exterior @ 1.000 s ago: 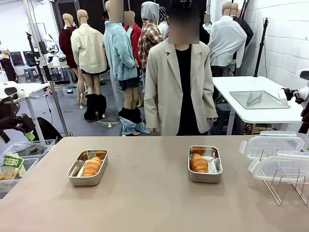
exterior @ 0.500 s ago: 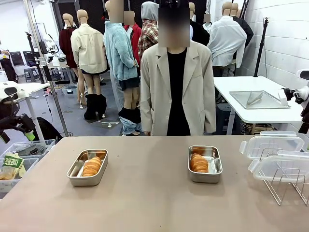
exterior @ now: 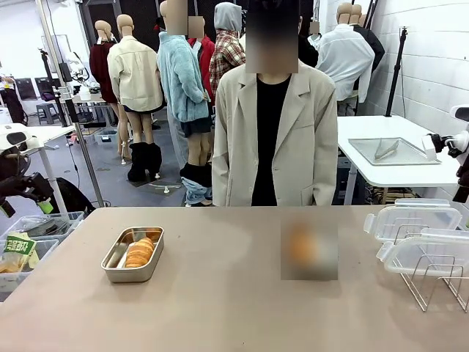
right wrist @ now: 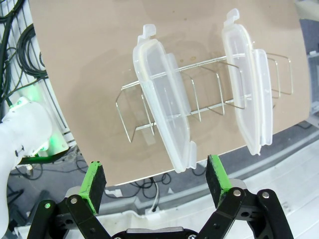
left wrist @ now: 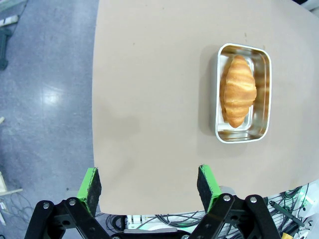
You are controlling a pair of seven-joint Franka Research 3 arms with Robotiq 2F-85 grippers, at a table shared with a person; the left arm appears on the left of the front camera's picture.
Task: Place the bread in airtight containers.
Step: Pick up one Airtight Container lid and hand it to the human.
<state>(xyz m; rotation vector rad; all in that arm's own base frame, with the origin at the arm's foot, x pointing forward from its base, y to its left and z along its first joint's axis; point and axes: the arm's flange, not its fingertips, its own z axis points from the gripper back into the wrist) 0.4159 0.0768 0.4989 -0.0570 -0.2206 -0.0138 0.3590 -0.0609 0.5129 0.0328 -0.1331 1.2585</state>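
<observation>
1 bread [left wrist: 238,90] lies lengthwise in an uncovered steel tin [left wrist: 243,135] on the left part of the tan bench [left wrist: 149,89], and the left end effector [left wrist: 148,183] hangs near the bench edge with its green pads spread wide and nothing between them. The right end effector [right wrist: 155,181] is spread and empty too, above 2 clear lids [right wrist: 162,117] standing on edge in a wire rack [right wrist: 209,104]. A person [exterior: 272,132] stands at the far side.

Black left gripper [left wrist: 148,183] with green pads [left wrist: 90,185] and silver screws at the links, right gripper [right wrist: 155,180] the same, person [exterior: 271,132] in beige blazer over black top.
</observation>
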